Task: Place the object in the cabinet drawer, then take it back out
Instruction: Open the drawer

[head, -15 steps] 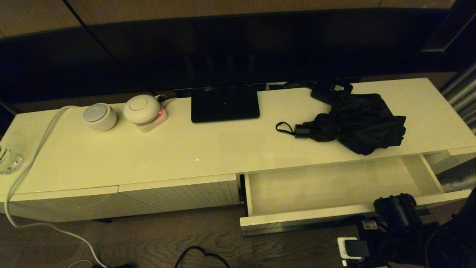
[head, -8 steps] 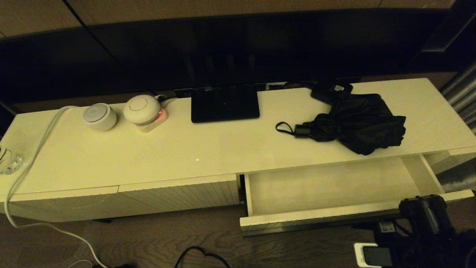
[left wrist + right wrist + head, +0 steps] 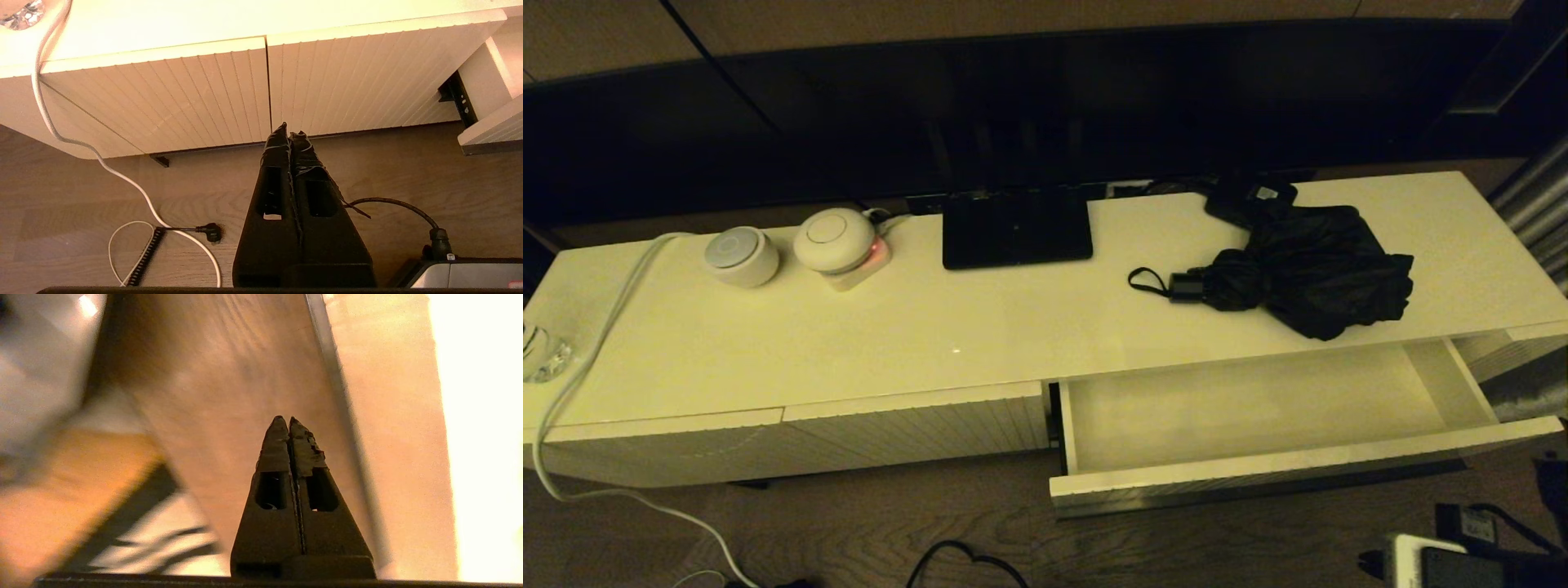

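Observation:
The black folding umbrella [image 3: 1307, 273] lies on the cabinet top at the right, its short handle and wrist loop [image 3: 1147, 282] pointing left. Just below it the cream cabinet drawer [image 3: 1421, 437] stands pulled out, its plain interior bare. My right gripper [image 3: 286, 421] is shut with nothing between its fingers, raised over the floor before the drawer's front; only part of that arm [image 3: 1429, 563] shows at the head view's bottom right corner. My left gripper [image 3: 290, 131] is shut and parked high over the floor before the closed ribbed fronts [image 3: 204, 94].
On the cabinet top [image 3: 980, 327] sit a flat black stand plate [image 3: 1015, 230], a small black box with a white label [image 3: 1252, 198], two round white devices [image 3: 833, 237] and a glass [image 3: 539, 351] at the far left. A white cable [image 3: 588, 359] hangs down to the floor.
My right arm has drawn back from the drawer's front, up and to the right, almost leaving the head view. The drawer stays open and the umbrella has not moved.

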`<state>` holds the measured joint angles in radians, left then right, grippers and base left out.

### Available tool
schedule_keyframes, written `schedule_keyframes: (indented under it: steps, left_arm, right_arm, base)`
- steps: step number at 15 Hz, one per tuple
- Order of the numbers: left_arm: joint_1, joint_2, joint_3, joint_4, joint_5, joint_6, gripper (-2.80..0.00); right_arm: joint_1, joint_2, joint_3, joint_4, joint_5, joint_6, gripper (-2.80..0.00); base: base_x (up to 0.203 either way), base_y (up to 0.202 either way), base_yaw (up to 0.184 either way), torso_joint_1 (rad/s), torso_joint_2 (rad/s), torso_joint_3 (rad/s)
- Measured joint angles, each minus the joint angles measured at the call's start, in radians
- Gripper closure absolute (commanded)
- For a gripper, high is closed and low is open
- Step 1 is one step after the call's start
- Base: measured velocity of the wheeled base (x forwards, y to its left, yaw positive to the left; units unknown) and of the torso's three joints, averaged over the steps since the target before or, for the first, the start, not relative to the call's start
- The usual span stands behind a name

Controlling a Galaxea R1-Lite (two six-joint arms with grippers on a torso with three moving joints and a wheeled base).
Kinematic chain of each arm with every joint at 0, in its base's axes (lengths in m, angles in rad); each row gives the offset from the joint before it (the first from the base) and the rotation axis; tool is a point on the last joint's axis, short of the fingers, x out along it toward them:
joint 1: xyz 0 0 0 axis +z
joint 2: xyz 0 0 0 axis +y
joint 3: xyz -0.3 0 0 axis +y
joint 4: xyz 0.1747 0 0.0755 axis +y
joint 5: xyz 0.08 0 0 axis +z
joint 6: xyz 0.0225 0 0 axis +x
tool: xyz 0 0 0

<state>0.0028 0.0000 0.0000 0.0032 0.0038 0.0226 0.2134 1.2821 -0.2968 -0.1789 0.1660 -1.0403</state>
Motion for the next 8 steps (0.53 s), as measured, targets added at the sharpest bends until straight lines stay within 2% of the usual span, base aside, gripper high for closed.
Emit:
schedule_keyframes:
  steps: [2,5,8]
  left_arm:
    - [0.000,0.000,0.000,0.000,0.000,0.000,0.00]
    - [0.000,0.000,0.000,0.000,0.000,0.000,0.00]
    - [0.000,0.000,0.000,0.000,0.000,0.000,0.00]
  right_arm:
    - [0.005,-0.110,-0.096,0.213,0.001,0.182,0.00]
    - [0.008,-0.221,-0.236,0.546,-0.001,0.509,0.00]
    - [0.008,-0.267,-0.336,0.743,-0.006,0.838,0.00]
  base:
    - [0.000,0.000,0.000,0.000,0.00,0.000]
    - [0.000,0.000,0.000,0.000,0.00,0.000]
    - [0.000,0.000,0.000,0.000,0.00,0.000]
